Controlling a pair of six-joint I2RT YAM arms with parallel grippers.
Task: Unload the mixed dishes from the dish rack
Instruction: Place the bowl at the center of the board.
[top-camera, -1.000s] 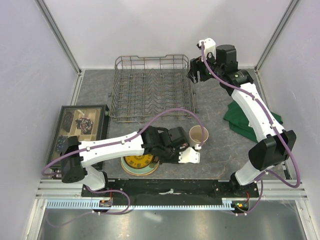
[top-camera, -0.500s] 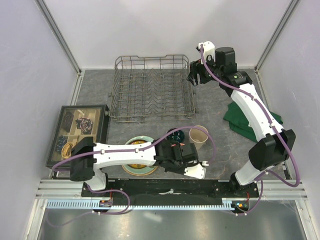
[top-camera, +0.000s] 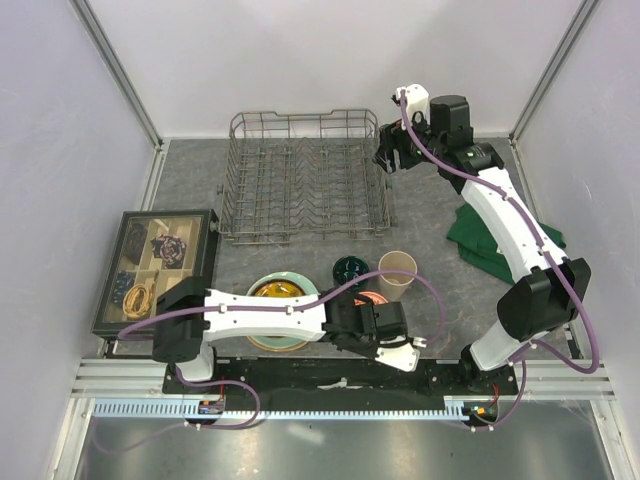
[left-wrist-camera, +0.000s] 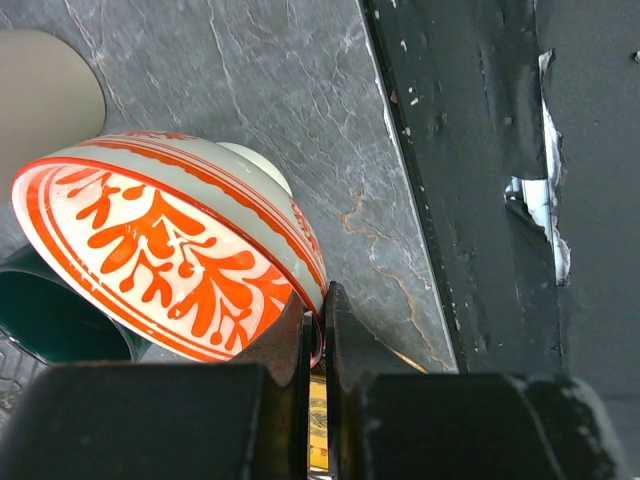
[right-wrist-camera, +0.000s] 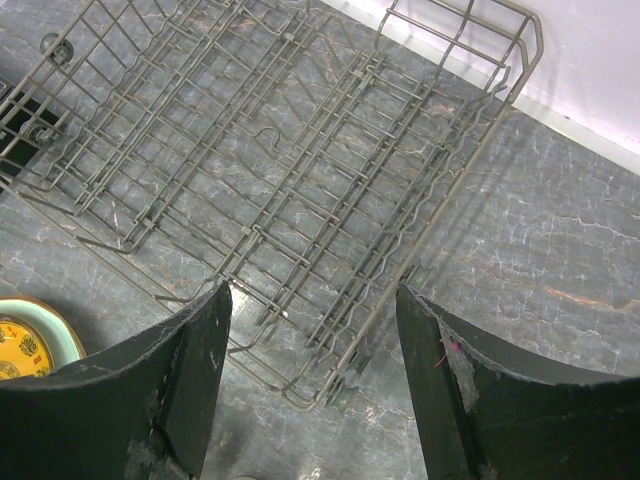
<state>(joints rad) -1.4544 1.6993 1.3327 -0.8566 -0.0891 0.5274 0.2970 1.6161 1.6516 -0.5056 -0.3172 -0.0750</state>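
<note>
Left claw (left-wrist-camera: 318, 305) swung nearer, pinching red-and-white bowl (left-wrist-camera: 170, 245) rim

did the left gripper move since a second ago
Yes: in the top view the left gripper drew back toward the near edge, farther from the dish rack.

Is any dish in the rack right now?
No, the rack holds nothing; only its bare wires and tines show in the right wrist view.

Grey table (top-camera: 430, 215): rack (top-camera: 303, 180), tray (top-camera: 155, 268), cloth (top-camera: 495, 245), plate (top-camera: 258, 288), mug (top-camera: 352, 270), cup (top-camera: 397, 275)
</note>
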